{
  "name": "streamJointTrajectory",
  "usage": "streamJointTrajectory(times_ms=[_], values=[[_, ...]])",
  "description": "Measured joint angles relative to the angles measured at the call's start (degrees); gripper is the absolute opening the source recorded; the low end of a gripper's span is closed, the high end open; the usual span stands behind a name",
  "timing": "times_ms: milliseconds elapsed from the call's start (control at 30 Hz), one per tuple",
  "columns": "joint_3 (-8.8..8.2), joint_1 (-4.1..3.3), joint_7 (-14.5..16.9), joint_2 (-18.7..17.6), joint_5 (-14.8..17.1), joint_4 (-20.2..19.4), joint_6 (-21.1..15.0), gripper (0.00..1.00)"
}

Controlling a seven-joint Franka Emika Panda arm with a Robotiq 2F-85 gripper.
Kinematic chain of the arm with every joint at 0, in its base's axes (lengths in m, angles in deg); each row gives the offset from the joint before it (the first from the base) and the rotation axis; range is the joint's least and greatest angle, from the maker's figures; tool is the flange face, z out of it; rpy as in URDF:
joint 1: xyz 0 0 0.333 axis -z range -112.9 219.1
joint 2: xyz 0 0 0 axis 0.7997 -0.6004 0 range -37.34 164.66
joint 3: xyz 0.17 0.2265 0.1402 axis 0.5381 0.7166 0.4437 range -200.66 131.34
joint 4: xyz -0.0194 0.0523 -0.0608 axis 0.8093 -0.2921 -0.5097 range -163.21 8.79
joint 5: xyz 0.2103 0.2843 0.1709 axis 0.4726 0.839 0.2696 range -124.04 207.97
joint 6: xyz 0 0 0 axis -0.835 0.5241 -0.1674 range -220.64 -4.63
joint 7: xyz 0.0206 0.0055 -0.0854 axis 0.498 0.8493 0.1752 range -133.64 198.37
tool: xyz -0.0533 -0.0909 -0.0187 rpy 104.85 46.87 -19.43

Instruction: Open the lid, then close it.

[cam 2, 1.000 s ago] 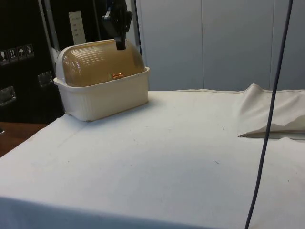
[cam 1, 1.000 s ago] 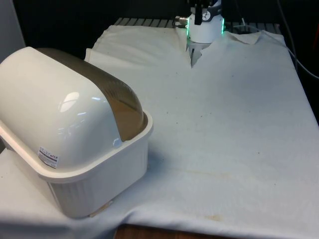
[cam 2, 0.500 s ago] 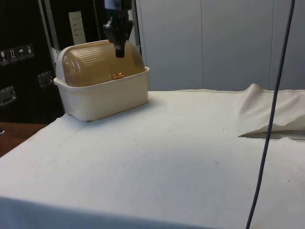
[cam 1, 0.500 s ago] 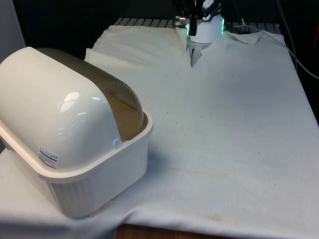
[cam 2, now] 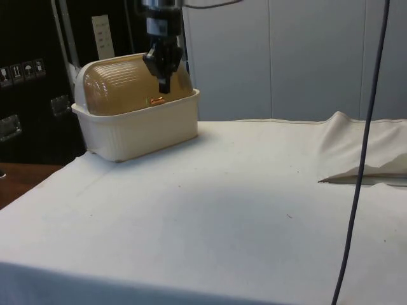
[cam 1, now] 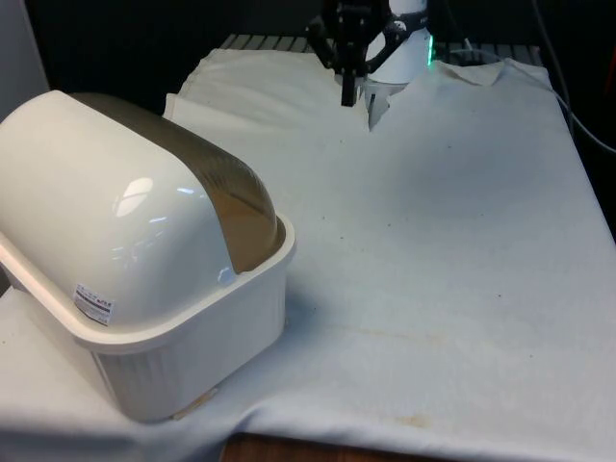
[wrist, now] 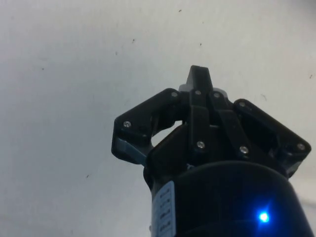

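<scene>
Right now I've got the claw [cam 1: 347, 94] hanging in the air over the far end of the worktop [cam 1: 452, 241], well apart from the bread box [cam 1: 144, 279]. Fingers look pressed together in the wrist view, nothing held. Box sits at the front view's left, near the worktop's edge, lid [cam 2: 130, 84] down, task not started. Risks as I see them: handle [cam 2: 157, 100] is small and low on the lid's front, and the front view gets the box's back, so I'd aim off the side view. Coming in with the claw shut would just shove the lid or slide the light box on the cloth.
</scene>
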Motion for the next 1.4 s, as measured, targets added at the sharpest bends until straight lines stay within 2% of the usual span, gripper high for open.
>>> streamJointTrajectory(times_ms=[433, 800, 1000, 1200, 1400], values=[[-2.98, 0.69, 3.15, -4.58, 2.52, -0.8, -8.48, 0.0], [-4.87, 1.32, 4.35, -8.37, 3.67, -0.17, -13.75, 0.0], [-5.44, 1.43, 4.35, -9.68, 3.84, 0.29, -15.18, 0.0], [-6.7, 1.72, 4.35, -11.57, 4.13, 0.74, -17.88, 0.0], [-7.51, 1.95, 4.35, -12.66, 4.3, 1.66, -18.68, 0.0]])
